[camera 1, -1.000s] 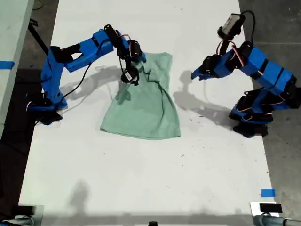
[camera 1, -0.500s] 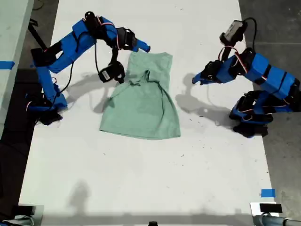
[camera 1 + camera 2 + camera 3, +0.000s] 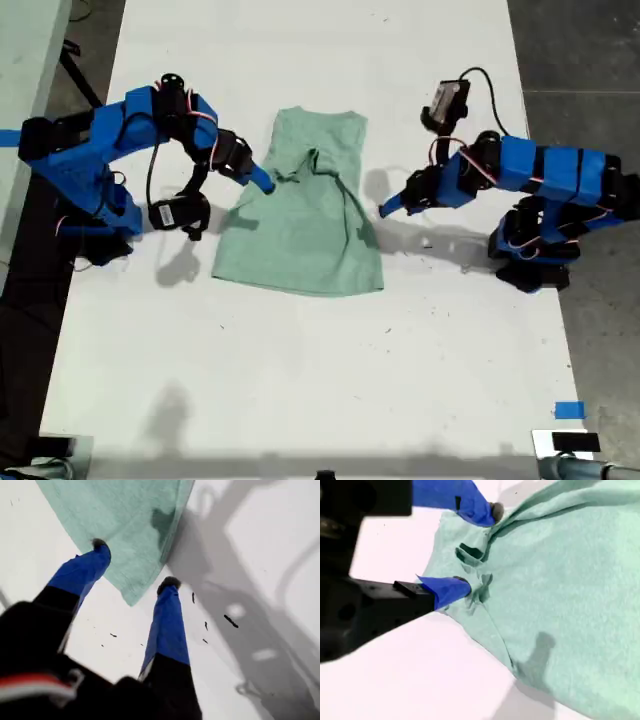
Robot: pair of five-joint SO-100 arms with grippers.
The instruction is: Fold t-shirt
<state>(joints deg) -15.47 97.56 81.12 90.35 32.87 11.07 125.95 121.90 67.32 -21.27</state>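
The shirt [image 3: 300, 215] lies in the middle of the counter [image 3: 300, 380], partly folded and bunched; it needs more folds. My first hand [image 3: 134, 565] is wide open over a shirt corner, holding nothing. My second hand [image 3: 472, 547] is open at the bunched edge, holding nothing.

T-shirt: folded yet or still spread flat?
Partly folded. The t-shirt lies as a narrowed shape on the table, no sleeves sticking out, with a bunched crease near its upper middle.
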